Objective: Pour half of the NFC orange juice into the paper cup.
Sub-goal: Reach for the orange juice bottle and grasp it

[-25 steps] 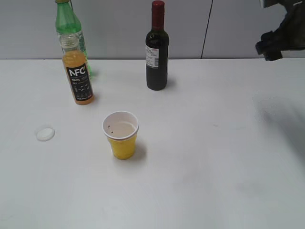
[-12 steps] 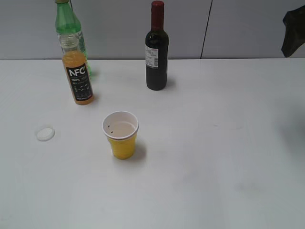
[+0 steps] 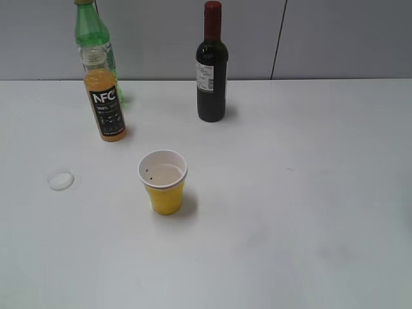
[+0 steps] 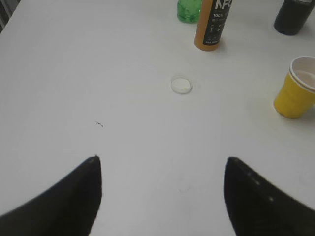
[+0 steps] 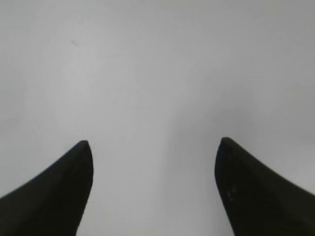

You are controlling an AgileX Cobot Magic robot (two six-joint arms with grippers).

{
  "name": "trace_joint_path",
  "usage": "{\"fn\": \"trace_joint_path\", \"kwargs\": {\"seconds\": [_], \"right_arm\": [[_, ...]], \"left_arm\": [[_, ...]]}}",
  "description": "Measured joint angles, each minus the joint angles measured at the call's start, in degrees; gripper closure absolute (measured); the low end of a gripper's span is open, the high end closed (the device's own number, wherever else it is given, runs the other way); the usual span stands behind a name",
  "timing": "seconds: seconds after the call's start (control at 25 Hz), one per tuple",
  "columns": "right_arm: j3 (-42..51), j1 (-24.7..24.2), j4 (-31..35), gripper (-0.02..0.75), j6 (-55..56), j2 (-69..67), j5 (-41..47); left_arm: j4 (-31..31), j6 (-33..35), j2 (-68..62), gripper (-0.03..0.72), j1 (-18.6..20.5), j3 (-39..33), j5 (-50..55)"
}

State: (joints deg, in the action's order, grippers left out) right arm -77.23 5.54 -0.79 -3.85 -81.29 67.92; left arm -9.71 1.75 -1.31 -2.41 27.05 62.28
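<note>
We start w/ the left gripper (image 4: 162,160): its two dark fingertips (image 4: 88,189) sit wide apart at the bottom of the left wrist view, nothing betw. them, only bare white table (image 4: 74,73) underneath. The right gripper (image 5: 153,142) is the same story in the right wrist view, jaws spread wide, holding nothing, w/ plain table surface below & no objects in sight. Neither arm shows in the exterior view. Moving outward from the left gripper, we see a small white cap (image 4: 181,85) lying flat on the table ahead of it, well apart from the fingertips. Past the cap stands the NFC orange juice (image 4: 212,27), upright, top cut off by the frame edge in that view; in the exterior view the NFC orange juice (image 3: 105,103) has no cap on its neck & the orange liquid reaches up to the shoulder. Just behind it, nearly touching, stands a green bottle (image 3: 93,35). The paper cup (image 3: 163,182) stands upright near the middle of the table, in front of & to the right of the juice, apart from it; its white inside looks empty apart from a couple of dark specks. A dark wine bottle (image 3: 212,64) w/ red capsule stands upright toward the back, right of the juice & well apart from the cup.
</note>
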Motion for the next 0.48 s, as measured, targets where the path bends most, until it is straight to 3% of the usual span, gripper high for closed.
{"fn": "trace_joint_path", "kwargs": {"seconds": [0.48], "right_arm": [[31.3,0.0,0.8,0.160,0.0,22.8,-5.0]], "left_arm": [[0.0,0.0,0.0,0.098,0.0,0.0,0.0]]}}
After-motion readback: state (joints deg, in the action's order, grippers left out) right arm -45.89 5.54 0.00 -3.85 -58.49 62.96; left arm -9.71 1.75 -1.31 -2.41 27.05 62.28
